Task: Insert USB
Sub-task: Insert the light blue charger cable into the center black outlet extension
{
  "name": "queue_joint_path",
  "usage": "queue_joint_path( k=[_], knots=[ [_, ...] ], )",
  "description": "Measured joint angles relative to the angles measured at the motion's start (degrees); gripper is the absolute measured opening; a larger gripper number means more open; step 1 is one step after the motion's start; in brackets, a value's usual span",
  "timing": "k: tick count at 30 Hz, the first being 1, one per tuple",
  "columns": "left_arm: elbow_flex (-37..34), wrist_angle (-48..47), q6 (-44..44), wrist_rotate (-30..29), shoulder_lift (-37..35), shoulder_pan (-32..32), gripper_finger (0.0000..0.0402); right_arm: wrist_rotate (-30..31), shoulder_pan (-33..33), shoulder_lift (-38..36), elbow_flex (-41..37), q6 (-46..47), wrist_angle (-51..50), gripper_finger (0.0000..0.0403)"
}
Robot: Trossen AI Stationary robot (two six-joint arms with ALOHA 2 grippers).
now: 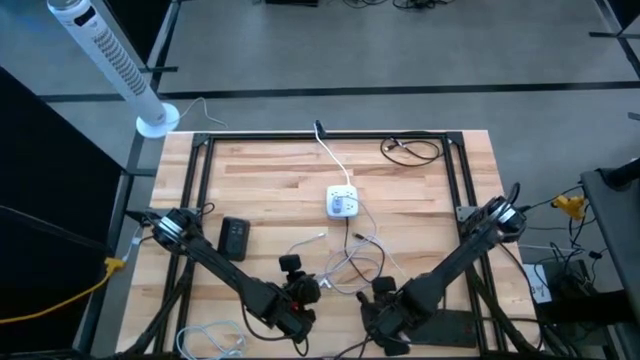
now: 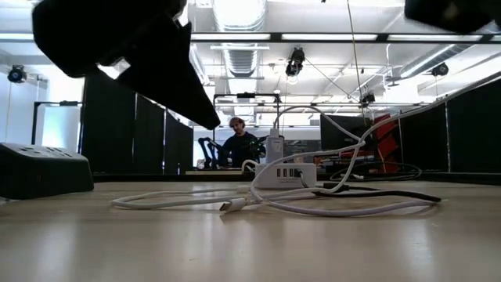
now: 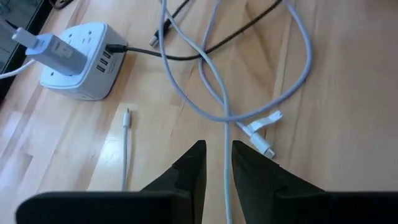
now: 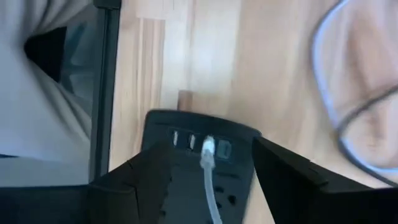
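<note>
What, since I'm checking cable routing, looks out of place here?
The white cables lie in tangled loops in front of the white charger, crossing a black cable. Several loose plugs lie unplugged on the table.

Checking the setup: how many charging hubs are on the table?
3: a white hub mid-table, a black hub on the table's left side, and a second black hub before the right gripper, partly hidden from above.

— What colours are on the table (image 1: 270, 180)?
— Pale striped wood planks inside a black frame (image 1: 205, 150). White charging hub (image 1: 342, 203), white cables (image 1: 355, 262), two thin black cables (image 1: 412, 150).
— And that box (image 1: 234, 238) at the left?
— Black, possibly dark grey; it's hard to tell. The fan (image 1: 108, 62) is white.
</note>
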Motion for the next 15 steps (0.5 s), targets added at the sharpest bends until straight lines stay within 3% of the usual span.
queue_joint_path(
  k=[7,12,15],
  knots=[
    [0.0,-0.9,-5.6,-0.2,-0.9,-1.3,0.0063,11.7,3.8,-4.4,3.1,-0.3,-3.6,0.0187],
    [0.0,-8.9,-12.5,-0.1,-1.6,-3.2,0.0063,27.3,8.3,-7.1,3.0,0.8,-9.5,0.0163],
    [0.0,-14.2,-15.5,3.3,-2.8,-4.7,0.0063,38.7,12.0,-8.3,2.8,-1.0,-10.1,0.0149]
  ],
)
